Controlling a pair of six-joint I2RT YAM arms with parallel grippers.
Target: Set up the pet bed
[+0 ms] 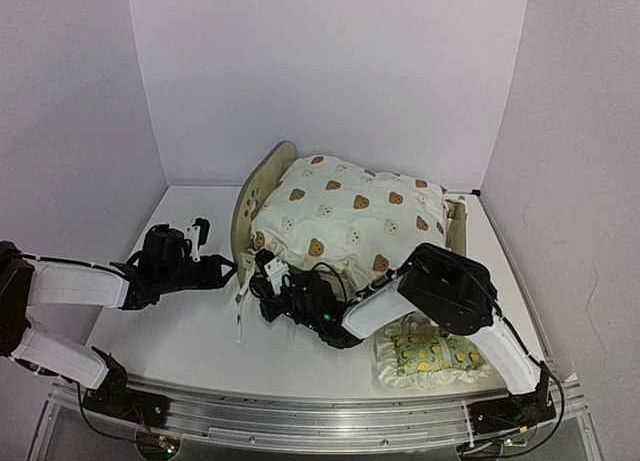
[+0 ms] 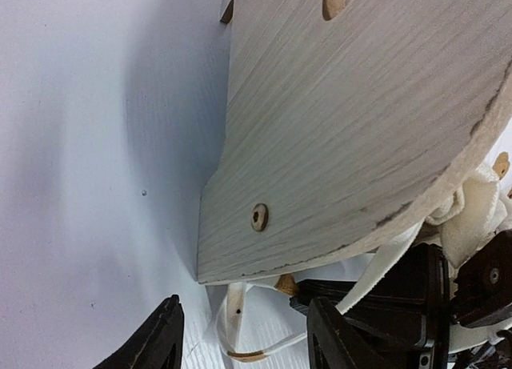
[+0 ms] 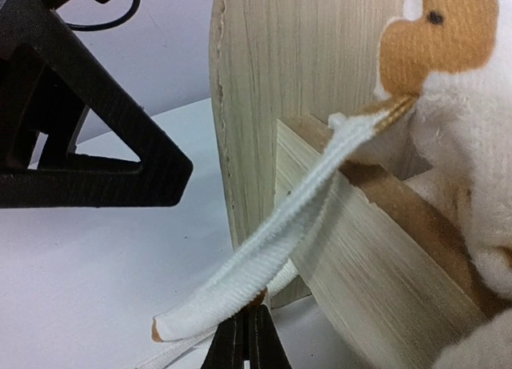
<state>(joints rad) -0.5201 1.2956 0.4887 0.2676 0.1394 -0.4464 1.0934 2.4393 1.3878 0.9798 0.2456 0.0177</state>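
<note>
Bright, diffuse, faintly violet light; the pet bed [image 2: 344, 129] throws a soft shadow; wrist close-ups look slightly blurred.

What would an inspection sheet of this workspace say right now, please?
Surface: white table, bare at near left.
Job's things: pet bed standing at the middle, headboard to the left; bear-print cushion heaped on it, not flat; a white tie hangs over the rail.
Clutter: lemon-print pillow on the table, near right, beside the right arm.
Grippers: left gripper open, empty, just outside the headboard; right gripper shut at the tie, grip not clear.
Cables: black cable looped at the right wrist.
Surroundings: white walls on three sides; metal rail at the near edge.
</note>
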